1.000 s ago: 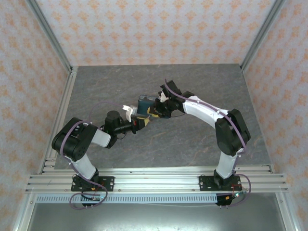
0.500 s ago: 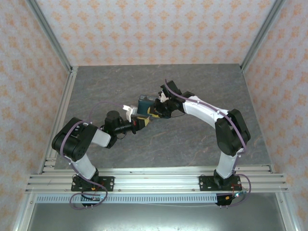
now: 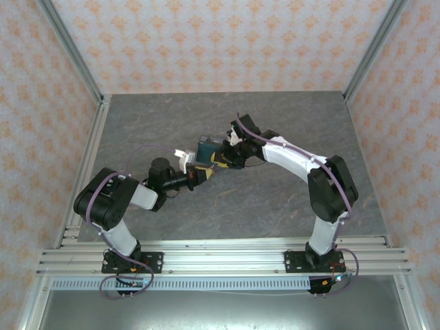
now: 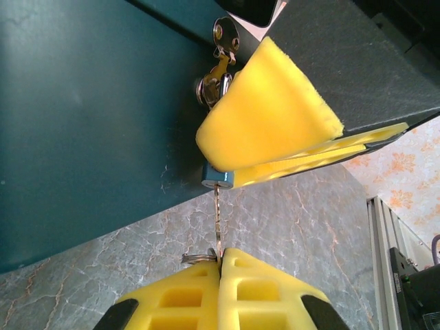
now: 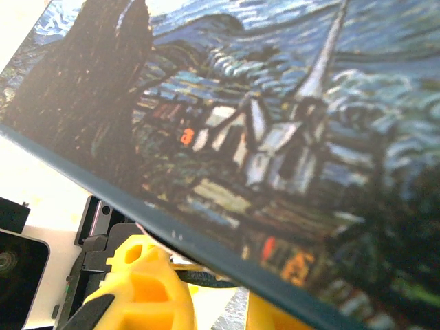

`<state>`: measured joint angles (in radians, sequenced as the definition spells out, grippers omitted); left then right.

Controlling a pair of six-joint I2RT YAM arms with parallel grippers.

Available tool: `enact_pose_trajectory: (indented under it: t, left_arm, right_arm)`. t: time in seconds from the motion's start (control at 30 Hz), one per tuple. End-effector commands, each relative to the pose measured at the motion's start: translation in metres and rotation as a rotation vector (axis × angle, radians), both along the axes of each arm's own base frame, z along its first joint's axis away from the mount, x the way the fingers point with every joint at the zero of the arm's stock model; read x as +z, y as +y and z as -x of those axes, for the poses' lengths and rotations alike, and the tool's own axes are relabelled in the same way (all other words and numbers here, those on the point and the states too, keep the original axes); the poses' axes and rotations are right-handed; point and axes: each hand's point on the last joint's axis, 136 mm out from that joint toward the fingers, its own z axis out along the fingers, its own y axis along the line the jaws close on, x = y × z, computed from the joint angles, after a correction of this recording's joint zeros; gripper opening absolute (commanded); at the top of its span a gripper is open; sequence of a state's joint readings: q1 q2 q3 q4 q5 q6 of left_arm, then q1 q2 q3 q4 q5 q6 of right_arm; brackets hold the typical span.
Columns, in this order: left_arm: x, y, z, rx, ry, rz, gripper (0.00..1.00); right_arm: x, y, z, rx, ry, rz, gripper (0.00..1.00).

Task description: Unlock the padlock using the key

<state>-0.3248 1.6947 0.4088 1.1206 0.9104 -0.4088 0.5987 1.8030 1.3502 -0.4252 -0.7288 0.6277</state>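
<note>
My left gripper (image 4: 221, 260) is shut on the head of a small silver key (image 4: 218, 220), whose ring sticks out to the left. The key's blade runs straight up into the bluish-grey end of the padlock (image 4: 218, 179). The padlock's body is mostly hidden between the yellow fingers (image 4: 268, 103) of my right gripper (image 4: 223, 168), which is shut on it. The padlock hangs at the metal hasp (image 4: 223, 41) on the dark side of the blue painted tin (image 4: 89, 103). From above, both grippers meet just in front of the tin (image 3: 206, 148): left gripper (image 3: 205, 173), right gripper (image 3: 221, 159).
The tin's painted lid (image 5: 261, 124) lies close in front of the right wrist camera and hides the right gripper's fingertips. The grey marbled table (image 3: 275, 199) spreads around the tin. Patterned walls and metal frame rails (image 3: 89, 158) close it in.
</note>
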Motion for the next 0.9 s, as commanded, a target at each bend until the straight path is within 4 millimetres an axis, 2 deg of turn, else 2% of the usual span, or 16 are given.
enact_pose_trajectory:
  t: [0.0,0.3,0.5,0.87]
  left_arm:
    - [0.02,0.001,-0.007,0.001,-0.074,0.037,0.0]
    - [0.016,-0.001,-0.012,0.0,-0.06,0.042,0.0]
    - [0.016,-0.002,-0.015,0.004,-0.049,0.054,0.0]
    - [0.026,-0.005,-0.022,-0.003,-0.04,0.095,0.0]
  right_arm:
    - [0.027,0.005,0.004,0.035,-0.055,-0.07,0.0]
    - [0.028,0.008,0.006,0.053,-0.046,-0.091,0.0]
    - [0.022,0.005,0.009,0.06,-0.04,-0.068,0.0]
    - [0.018,0.005,0.011,0.063,-0.027,-0.074,0.0]
